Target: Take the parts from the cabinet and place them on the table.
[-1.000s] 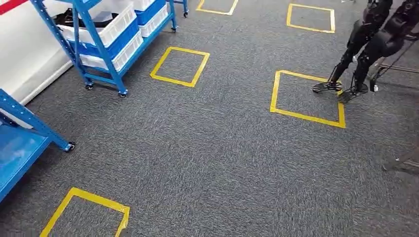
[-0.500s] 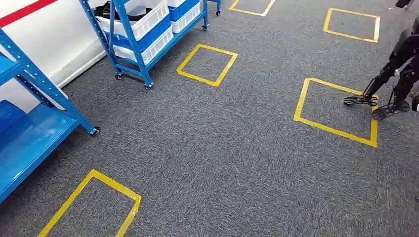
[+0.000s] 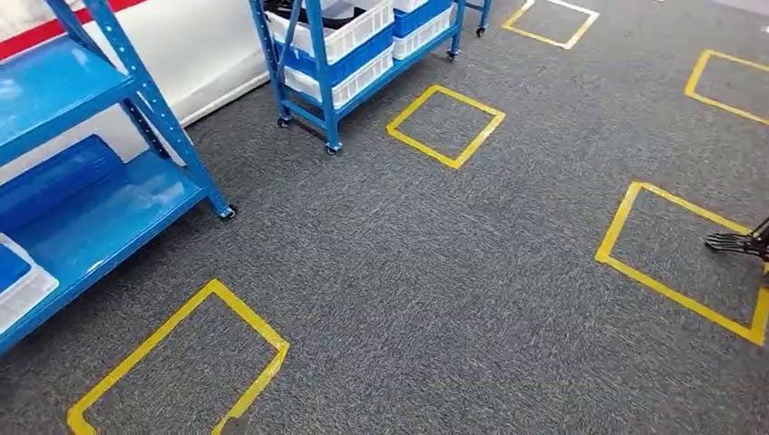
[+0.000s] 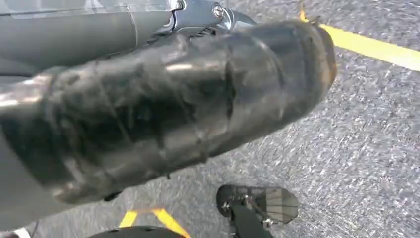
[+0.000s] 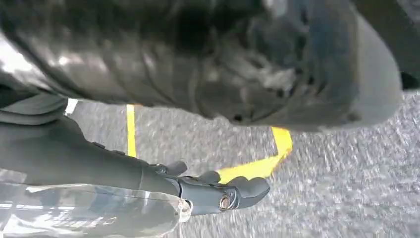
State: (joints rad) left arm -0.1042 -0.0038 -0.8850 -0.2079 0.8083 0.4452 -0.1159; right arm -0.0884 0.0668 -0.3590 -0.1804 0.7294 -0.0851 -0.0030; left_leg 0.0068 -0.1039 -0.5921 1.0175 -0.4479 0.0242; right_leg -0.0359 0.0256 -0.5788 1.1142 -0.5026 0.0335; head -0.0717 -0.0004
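While the head view looks down on grey carpet [image 3: 435, 272] marked with yellow tape squares [image 3: 445, 124], a blue wheeled shelving cart [image 3: 349, 54] stands at the far left. It holds white bins [image 3: 349, 34] stacked with blue bins [image 3: 358, 56], and dark parts [image 3: 295, 11] lie in the top white bin. A second blue rack [image 3: 100, 172] sits at the near left, with a white tray [image 3: 23, 285] on its lowest shelf. A white wall with a red stripe [image 3: 54, 32] runs behind the racks. At the right edge, the black foot of another robot [image 3: 736, 243] rests inside a tape square. In the left wrist view, the left hand [image 4: 208, 12] is mostly hidden behind a dark body part, so I cannot tell its state. In the right wrist view, the right hand [image 5: 208, 191] hangs above the carpet with dark fingers [image 5: 247, 188] open, holding nothing.
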